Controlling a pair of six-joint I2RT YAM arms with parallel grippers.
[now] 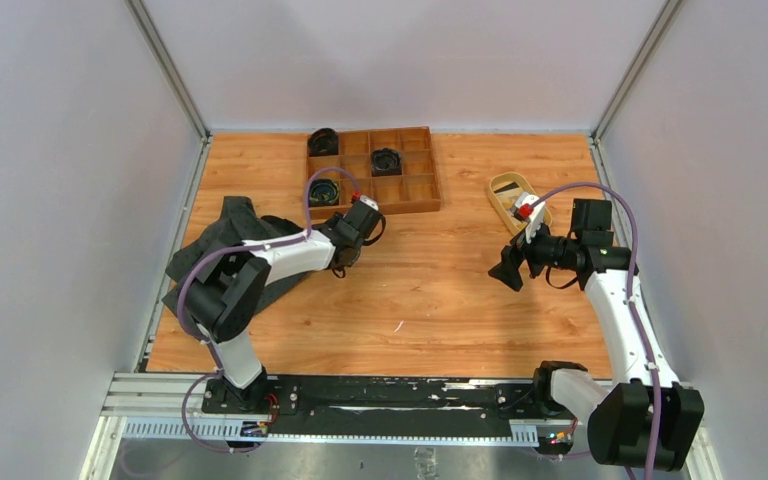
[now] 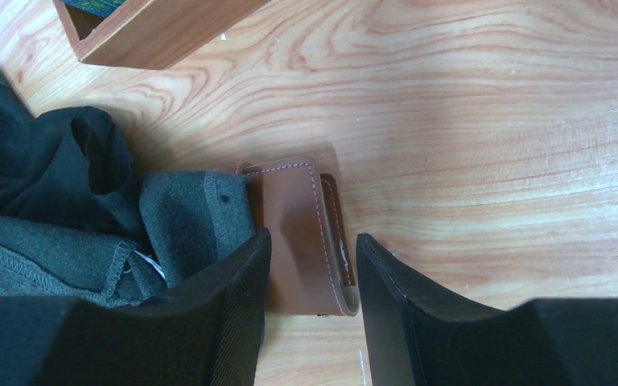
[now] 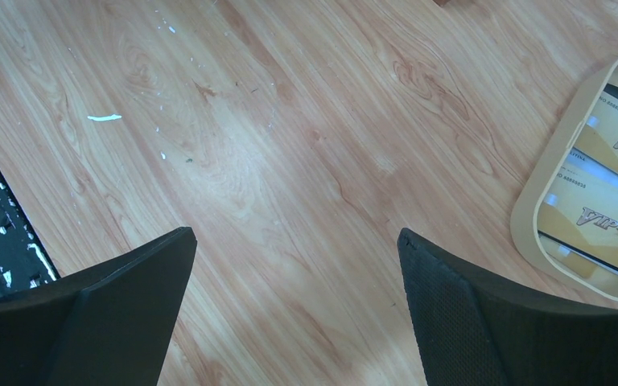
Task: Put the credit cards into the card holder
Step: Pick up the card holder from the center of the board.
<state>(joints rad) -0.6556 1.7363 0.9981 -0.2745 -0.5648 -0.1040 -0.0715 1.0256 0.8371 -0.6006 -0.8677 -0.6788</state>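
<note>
dark grey crumpled cloth [image 2: 64, 201] left, tan oval dish [image 3: 531, 209] right, right gripper [image 3: 294, 233] gaping wide beside it. small brown leather card holder [image 2: 294, 217] touches the cloth, left gripper [image 2: 312, 240] spread astride it, not pinching. yellow-gold credit cards [image 3: 603, 217] sit in the dish. looks like the grasping step: the fingers must close on the card holder next.

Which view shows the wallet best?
Left wrist: the wallet sits centre frame between the fingers of the left hand, stitching clear, with the cloth against one edge. Top external: the left arm hides it. Right wrist: not in frame.
</note>
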